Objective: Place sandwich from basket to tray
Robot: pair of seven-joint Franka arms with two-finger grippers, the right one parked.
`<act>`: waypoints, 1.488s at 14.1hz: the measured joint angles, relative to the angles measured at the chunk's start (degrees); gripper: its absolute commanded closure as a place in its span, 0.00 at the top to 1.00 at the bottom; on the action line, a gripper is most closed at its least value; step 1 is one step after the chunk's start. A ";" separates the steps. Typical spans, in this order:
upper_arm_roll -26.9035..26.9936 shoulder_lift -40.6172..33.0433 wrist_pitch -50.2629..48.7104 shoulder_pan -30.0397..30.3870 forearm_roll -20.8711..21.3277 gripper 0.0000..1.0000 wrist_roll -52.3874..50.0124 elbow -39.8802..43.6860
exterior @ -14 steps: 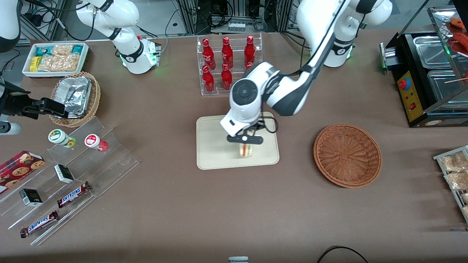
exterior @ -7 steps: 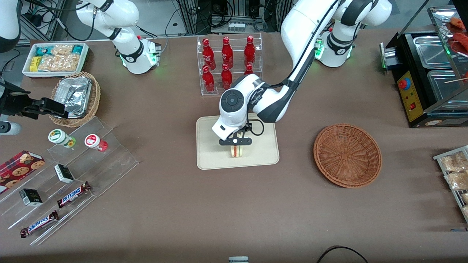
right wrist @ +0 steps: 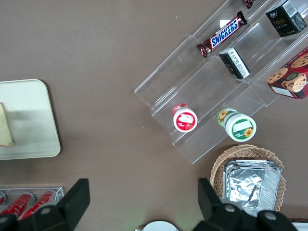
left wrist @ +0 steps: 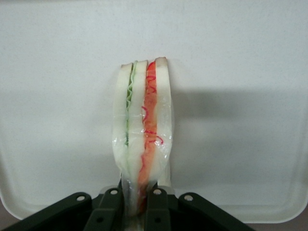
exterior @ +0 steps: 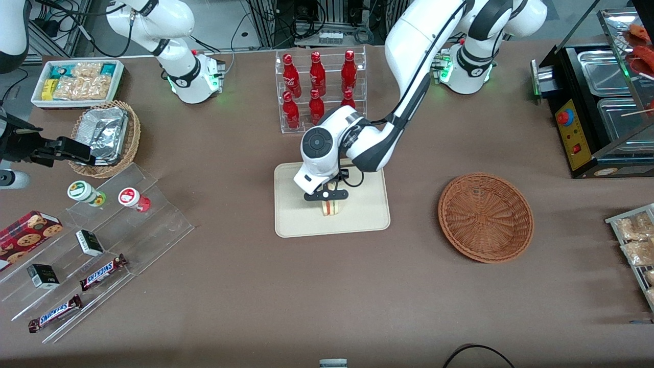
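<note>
The sandwich, a pale bread wedge with green and red-orange filling, stands on its edge in the cream-beige tray, wrapped in clear film. My left gripper is directly above it, shut on the sandwich, with the black fingers pressing its sides. A corner of the sandwich on the tray also shows in the right wrist view. The reddish-brown basket sits empty beside the tray, toward the working arm's end of the table.
A clear rack of red bottles stands farther from the front camera than the tray. Acrylic steps with snack bars and cups, a foil-filled wicker basket and a white snack bin lie toward the parked arm's end.
My gripper has carried the sandwich across the tray toward the parked arm's end and lowered it. It stays shut on the sandwich.
</note>
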 measured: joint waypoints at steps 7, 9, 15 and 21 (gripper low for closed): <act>0.53 -0.95 -4.11 0.01 0.01 1.00 0.00 1.91; 1.52 -3.64 -6.26 0.06 0.04 1.00 -0.21 3.87; 10.57 -18.58 -19.80 0.78 0.13 1.00 0.14 5.21; 15.72 -31.49 -32.33 8.46 0.83 1.00 12.86 4.12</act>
